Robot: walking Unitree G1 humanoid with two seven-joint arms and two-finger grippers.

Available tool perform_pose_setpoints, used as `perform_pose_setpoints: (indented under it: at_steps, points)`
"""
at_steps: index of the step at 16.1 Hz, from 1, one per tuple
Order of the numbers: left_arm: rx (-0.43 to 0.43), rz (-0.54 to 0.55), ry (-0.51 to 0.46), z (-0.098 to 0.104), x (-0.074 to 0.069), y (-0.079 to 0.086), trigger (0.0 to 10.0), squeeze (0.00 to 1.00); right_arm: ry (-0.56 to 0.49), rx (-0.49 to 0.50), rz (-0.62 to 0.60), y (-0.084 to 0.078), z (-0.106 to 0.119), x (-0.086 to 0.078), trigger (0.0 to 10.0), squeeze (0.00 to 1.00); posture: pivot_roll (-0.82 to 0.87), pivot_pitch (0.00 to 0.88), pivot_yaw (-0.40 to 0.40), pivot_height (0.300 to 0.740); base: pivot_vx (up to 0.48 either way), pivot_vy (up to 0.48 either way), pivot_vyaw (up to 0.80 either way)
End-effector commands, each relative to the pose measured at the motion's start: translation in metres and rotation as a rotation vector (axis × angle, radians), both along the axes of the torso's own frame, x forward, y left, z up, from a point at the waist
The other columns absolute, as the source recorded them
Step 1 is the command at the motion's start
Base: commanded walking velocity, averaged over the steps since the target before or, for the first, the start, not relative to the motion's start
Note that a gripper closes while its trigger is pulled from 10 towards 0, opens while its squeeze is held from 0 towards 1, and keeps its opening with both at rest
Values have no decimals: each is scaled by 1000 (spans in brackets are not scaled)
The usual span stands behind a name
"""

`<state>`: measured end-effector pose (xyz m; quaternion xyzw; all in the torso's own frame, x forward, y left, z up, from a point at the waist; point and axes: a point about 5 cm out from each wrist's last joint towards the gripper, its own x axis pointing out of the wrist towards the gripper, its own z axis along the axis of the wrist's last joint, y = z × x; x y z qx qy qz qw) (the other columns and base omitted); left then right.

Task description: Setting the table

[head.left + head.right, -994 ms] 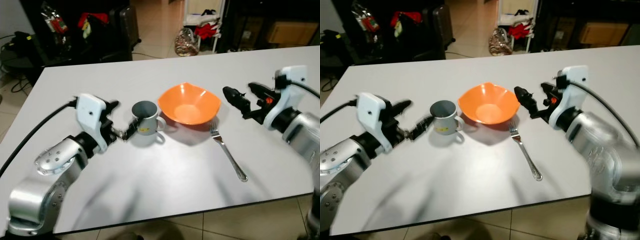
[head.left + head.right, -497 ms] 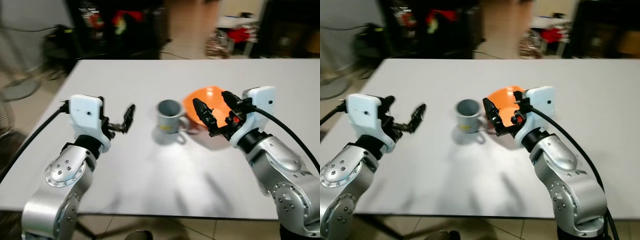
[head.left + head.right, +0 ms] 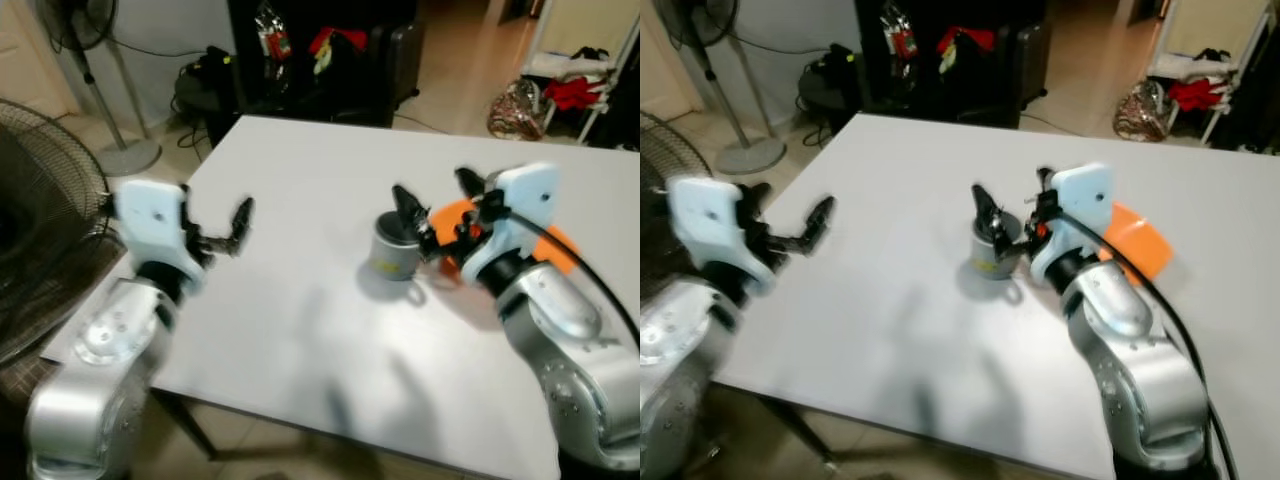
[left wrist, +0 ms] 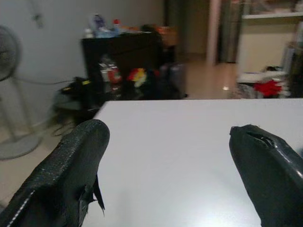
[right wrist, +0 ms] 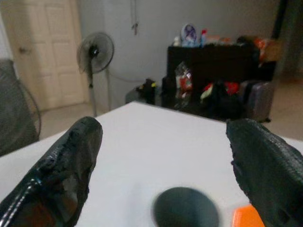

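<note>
Mug: we see a grey metal mug (image 3: 392, 250) with a small yellowish mark on its side and a handle toward the table's near edge; it stands upright on the white rectangular table (image 3: 300, 300), roughly mid-table.
Bowl: an orange plastic bowl (image 3: 1137, 240) sits on the table just beyond the mug on our right side, largely hidden behind our right arm, so we can make out little more than its orange rim.
Right gripper: our right gripper (image 3: 437, 205) hovers just above and beside the mug, its two black fingers spread wide and holding nothing; in the right wrist view the mug's dark round mouth (image 5: 186, 214) lies low between the two fingers (image 5: 66, 168), with a sliver of orange at its side.
Left gripper: our left gripper (image 3: 226, 229) is held above the table's left part, well apart from the mug and the bowl, fingers parted and holding nothing; the left wrist view looks along bare white tabletop between them.
Surroundings: a standing fan (image 5: 94, 53) and a dark cabinet (image 4: 124, 59) with clutter lie beyond the table.
</note>
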<state>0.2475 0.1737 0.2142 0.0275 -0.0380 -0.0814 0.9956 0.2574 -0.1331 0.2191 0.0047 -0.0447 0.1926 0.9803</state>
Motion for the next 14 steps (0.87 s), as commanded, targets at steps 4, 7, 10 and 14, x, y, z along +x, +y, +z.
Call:
perform_pose_setpoints:
  at_steps: [4,7,10,14]
  points:
    - [76,29,0,1,-3,3,10000,0,-12,17,36,4,-1,-2,10000,1000,-95,0,50,740,0,0,800]
    - [50,93,7,-4,-6,-5,10000,0,12,26,60,6,-9,-5,10000,1000,-86,0,45,740,0,0,800]
    - [37,141,39,-11,-8,-1,10000,0,18,34,60,8,-10,-4,10000,1000,-89,0,38,740,0,0,800]
    - [-1,127,23,-7,-1,-9,10000,0,25,45,51,8,-12,-1,10000,1000,-65,14,38,740,0,0,800]
